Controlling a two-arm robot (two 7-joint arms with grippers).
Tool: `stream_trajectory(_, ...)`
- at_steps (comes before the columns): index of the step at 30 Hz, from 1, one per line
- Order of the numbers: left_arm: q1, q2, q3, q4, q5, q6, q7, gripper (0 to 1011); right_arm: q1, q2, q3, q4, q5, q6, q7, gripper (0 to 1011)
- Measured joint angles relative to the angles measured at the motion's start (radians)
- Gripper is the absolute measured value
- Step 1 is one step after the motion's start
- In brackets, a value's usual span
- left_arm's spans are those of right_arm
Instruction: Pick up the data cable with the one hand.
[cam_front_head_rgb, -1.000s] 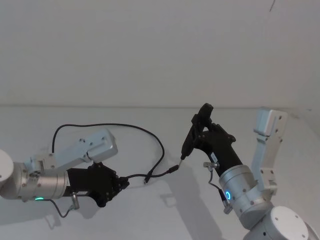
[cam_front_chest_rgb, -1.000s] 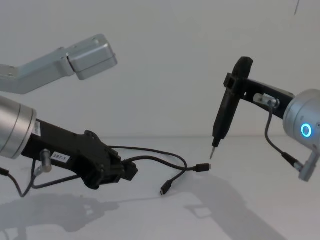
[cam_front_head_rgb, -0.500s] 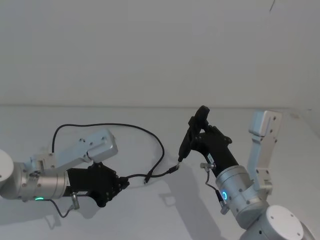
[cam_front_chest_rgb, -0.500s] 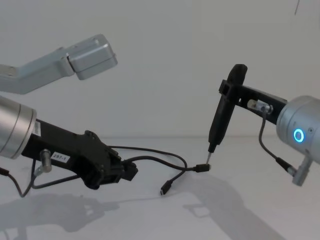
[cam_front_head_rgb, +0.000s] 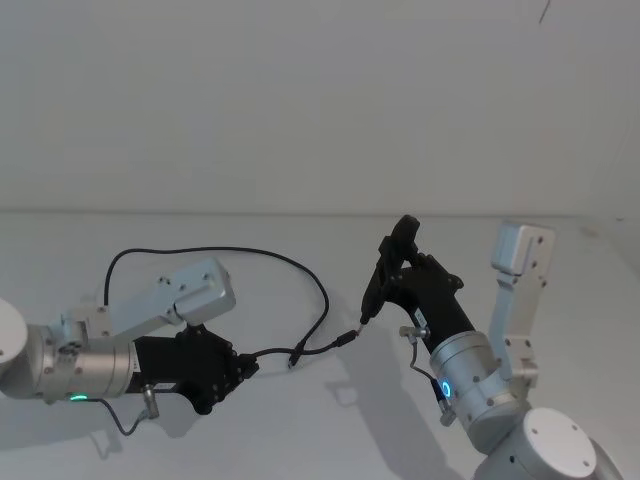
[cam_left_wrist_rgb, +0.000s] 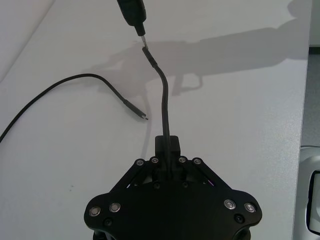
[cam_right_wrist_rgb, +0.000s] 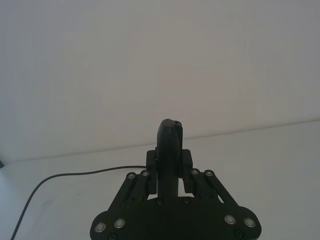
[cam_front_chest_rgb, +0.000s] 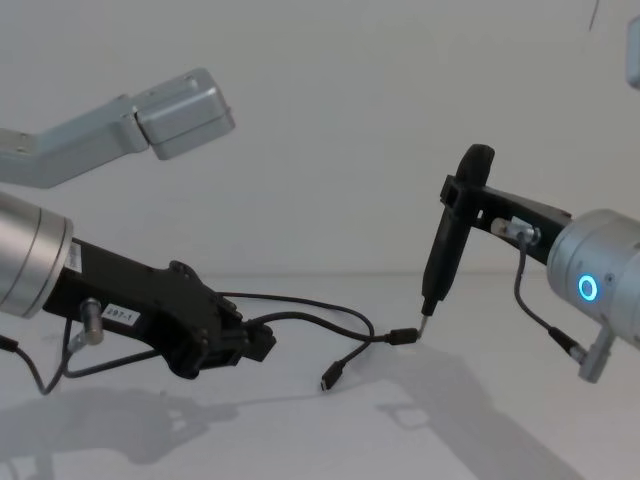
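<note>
left hand (cam_front_chest_rgb: 250, 345) grips the data cable (cam_front_chest_rgb: 345, 322) above the table (cam_front_chest_rgb: 480, 400).

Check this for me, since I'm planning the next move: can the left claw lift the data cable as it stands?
Probably yes. The left claw is shut on the data cable near one plug; the tip of the tool in the right claw is at that plug.

A bare white table (cam_front_head_rgb: 200, 440) spreads below; a plain white wall (cam_front_head_rgb: 300, 100) rises behind.
</note>
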Motion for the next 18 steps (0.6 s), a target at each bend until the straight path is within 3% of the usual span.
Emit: stream_trajectory(18, 0.0, 0.0, 0.0, 0.0, 0.0, 0.0, 0.0, 35, 0.021, -0.022, 0.015, 0.041, -0.012, -0.007, 0.004, 279)
